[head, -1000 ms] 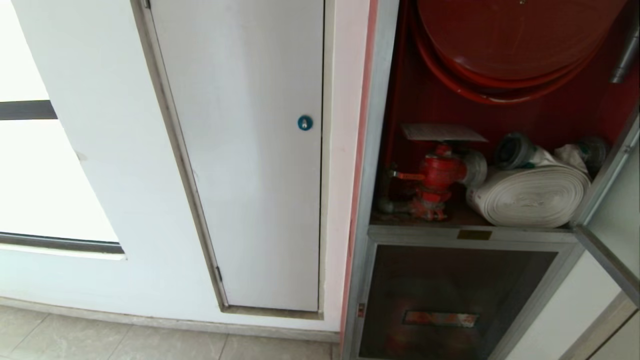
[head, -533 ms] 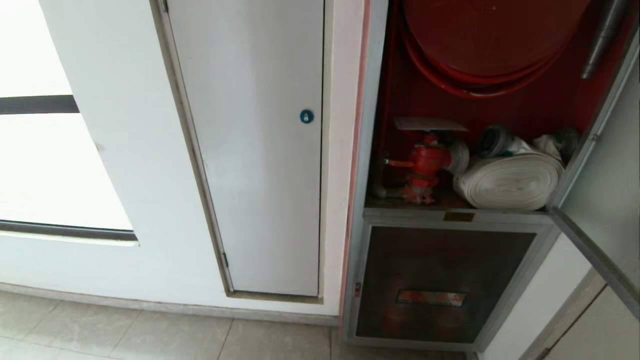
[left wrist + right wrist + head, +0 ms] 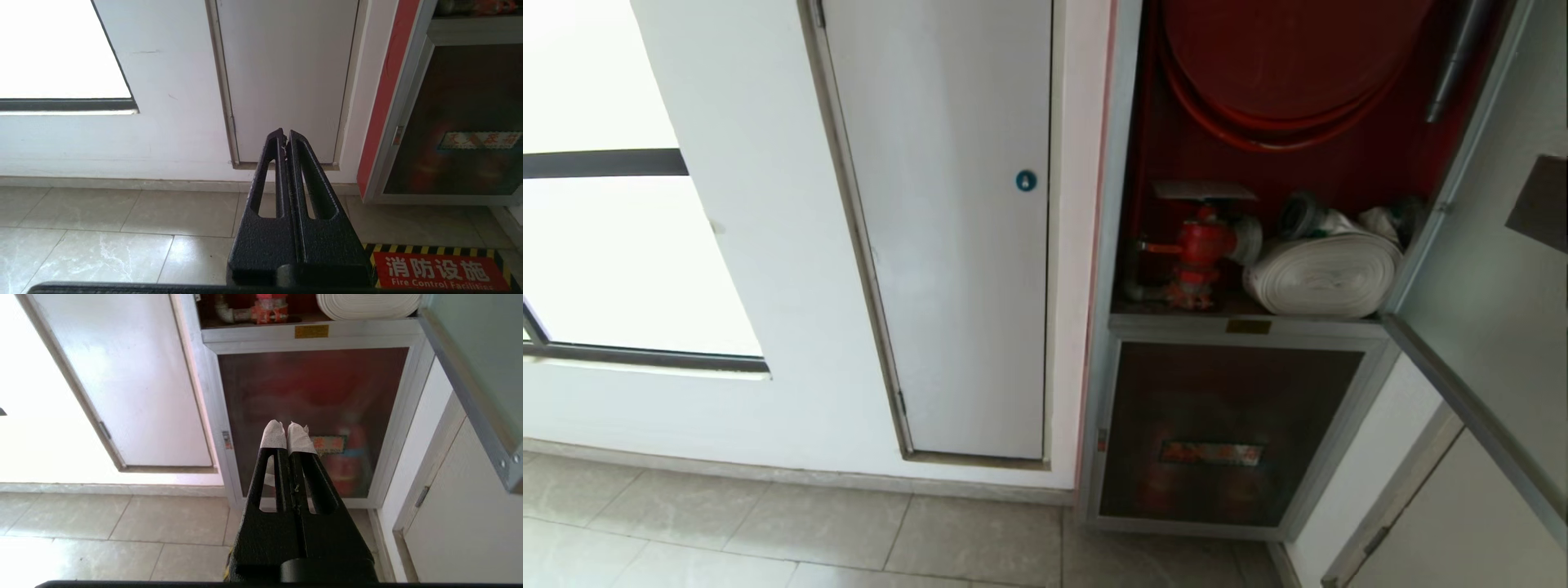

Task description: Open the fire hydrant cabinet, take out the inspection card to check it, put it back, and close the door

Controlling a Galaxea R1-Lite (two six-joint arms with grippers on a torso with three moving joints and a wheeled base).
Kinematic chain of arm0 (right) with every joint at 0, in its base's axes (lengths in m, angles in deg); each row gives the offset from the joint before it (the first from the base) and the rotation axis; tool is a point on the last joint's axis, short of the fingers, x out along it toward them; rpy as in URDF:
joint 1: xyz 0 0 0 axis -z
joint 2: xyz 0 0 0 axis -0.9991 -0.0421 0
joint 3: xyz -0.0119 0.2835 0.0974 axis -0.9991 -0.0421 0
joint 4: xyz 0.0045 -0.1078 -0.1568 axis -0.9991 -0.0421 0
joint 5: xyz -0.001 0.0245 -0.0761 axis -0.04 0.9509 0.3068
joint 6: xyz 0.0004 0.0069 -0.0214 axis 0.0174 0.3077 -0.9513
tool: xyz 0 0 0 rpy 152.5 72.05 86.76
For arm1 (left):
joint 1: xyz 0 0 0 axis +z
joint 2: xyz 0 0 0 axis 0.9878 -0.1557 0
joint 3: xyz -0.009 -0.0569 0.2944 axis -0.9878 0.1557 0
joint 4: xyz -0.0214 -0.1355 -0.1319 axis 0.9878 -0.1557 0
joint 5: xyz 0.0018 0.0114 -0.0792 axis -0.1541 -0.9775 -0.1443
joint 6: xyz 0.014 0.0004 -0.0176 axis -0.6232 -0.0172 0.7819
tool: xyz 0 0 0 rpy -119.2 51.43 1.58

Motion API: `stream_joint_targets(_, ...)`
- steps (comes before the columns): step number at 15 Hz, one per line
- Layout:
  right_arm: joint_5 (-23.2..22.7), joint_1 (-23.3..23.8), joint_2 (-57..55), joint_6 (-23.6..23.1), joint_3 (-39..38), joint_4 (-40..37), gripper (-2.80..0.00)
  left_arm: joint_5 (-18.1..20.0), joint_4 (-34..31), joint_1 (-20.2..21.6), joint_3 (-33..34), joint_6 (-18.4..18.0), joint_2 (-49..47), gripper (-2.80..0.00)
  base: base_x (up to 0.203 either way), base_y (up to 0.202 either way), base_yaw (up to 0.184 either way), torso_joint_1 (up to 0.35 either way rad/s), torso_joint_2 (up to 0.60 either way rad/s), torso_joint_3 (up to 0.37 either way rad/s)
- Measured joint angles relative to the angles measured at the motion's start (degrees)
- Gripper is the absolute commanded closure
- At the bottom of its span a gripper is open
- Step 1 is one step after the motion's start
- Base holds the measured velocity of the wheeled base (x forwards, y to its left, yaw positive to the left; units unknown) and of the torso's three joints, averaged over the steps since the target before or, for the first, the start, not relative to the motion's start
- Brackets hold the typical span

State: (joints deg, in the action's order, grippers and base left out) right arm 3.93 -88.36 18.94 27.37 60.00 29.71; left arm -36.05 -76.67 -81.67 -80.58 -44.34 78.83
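On my far left is a bright window (image 3: 613,261), then the plain white panel (image 3: 947,245) with its blue round lock (image 3: 1026,180), which is not mine to touch. My left gripper (image 3: 284,141) points low at that panel's foot, jaws pressed together on nothing, parked over the floor tiles (image 3: 122,228). Further right, the fire hydrant cabinet (image 3: 1112,245) stands open; the inspection card (image 3: 1205,190) lies flat on top of the red valve (image 3: 1199,245), I judge so it stays easy to lift, with the white rolled hose (image 3: 1323,273) just beside it. My right gripper (image 3: 288,430), its padded tips together and empty, faces the lower dark panel (image 3: 314,416). Rightmost, the door (image 3: 1486,269) is swung out toward me; its metal edge narrows my room on that side, though the cabinet mouth looks free
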Motion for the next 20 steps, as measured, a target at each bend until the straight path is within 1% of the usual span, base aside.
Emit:
stream_joint_targets(2, 0.0, 0.0, 0.0, 0.0, 0.0, 0.0, 0.0, 0.0, -0.02, 0.0, 0.0, 0.0, 0.0, 0.0, -0.146, 0.0, 0.003, 0.0, 0.0, 0.005)
stream_joint_targets(20, 0.0, 0.0, 0.0, -0.31, 0.0, 0.02, 0.0, 0.0, 0.0, 0.0, 0.0, 0.0, 0.0, 0.0, 0.0, 0.0, 0.0, 0.0, 0.0, 0.0)
